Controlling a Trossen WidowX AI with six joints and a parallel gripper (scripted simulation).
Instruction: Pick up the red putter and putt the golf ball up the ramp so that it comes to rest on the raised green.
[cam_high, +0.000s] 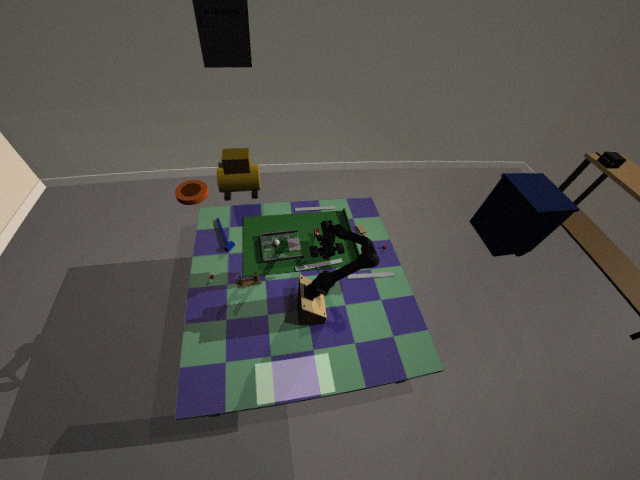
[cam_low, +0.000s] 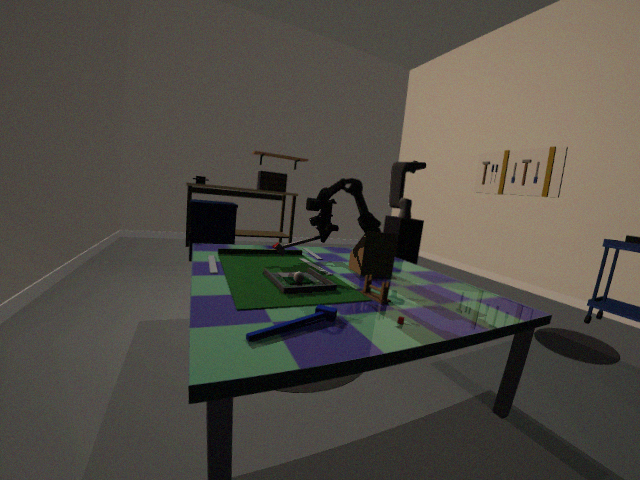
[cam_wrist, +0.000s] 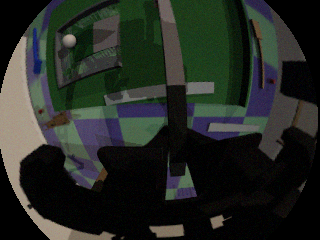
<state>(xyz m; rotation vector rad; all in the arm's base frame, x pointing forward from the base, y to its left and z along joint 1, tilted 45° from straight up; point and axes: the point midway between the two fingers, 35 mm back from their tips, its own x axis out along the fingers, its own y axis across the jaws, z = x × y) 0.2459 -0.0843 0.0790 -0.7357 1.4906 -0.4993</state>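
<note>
Claw grips putter (ball on green).

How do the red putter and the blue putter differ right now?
The gripper is shut on the red putter, which slants down to its red head at the far side of the green mat; the blue putter lies untouched.
The red putter is over the mat; the blue putter lies flat on the checkered table, off the mat.
The red putter's shaft is grey; the blue putter is blue throughout.
Both are long-shafted clubs with a short head.
</note>
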